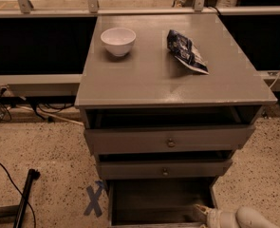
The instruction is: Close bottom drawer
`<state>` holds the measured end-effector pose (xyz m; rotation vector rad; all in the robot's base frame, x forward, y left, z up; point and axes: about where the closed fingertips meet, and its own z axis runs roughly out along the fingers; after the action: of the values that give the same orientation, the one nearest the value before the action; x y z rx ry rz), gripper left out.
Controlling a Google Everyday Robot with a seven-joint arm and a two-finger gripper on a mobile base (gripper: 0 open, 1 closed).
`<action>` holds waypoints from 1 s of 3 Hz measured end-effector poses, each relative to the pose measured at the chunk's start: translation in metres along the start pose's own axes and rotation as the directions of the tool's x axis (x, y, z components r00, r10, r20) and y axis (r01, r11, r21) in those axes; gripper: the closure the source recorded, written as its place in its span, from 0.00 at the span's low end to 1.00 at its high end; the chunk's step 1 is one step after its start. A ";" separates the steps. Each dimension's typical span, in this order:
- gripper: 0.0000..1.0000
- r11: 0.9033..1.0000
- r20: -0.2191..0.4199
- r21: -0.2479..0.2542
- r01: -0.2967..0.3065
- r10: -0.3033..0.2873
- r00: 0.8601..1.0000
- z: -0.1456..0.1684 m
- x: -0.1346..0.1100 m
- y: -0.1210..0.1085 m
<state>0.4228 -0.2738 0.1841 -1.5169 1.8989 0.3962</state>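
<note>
A grey wooden cabinet (168, 80) stands in the middle of the camera view with three drawers, all pulled out. The bottom drawer (158, 201) is pulled out farthest. I look down into its dark inside; its front panel and knob are cut off by the lower edge of the view. The gripper (206, 213) comes in from the lower right on a white arm (248, 217). Its tip sits at the drawer's right wall, near the front corner.
The top drawer (170, 139) and middle drawer (164, 169) each show a small round knob. A white bowl (118, 41) and a dark snack bag (186, 51) lie on the cabinet top. A blue tape X (94, 199) and a black pole (24, 196) are on the speckled floor at left.
</note>
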 end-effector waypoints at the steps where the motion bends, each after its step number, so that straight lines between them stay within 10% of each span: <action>1: 0.38 1.000 -0.013 0.005 0.006 -0.006 1.000 0.014 0.007 -0.004; 3: 0.36 0.998 0.008 0.022 0.066 -0.067 0.998 0.026 -0.016 -0.022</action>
<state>0.4533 -0.2524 0.1788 -1.5571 1.8348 0.3508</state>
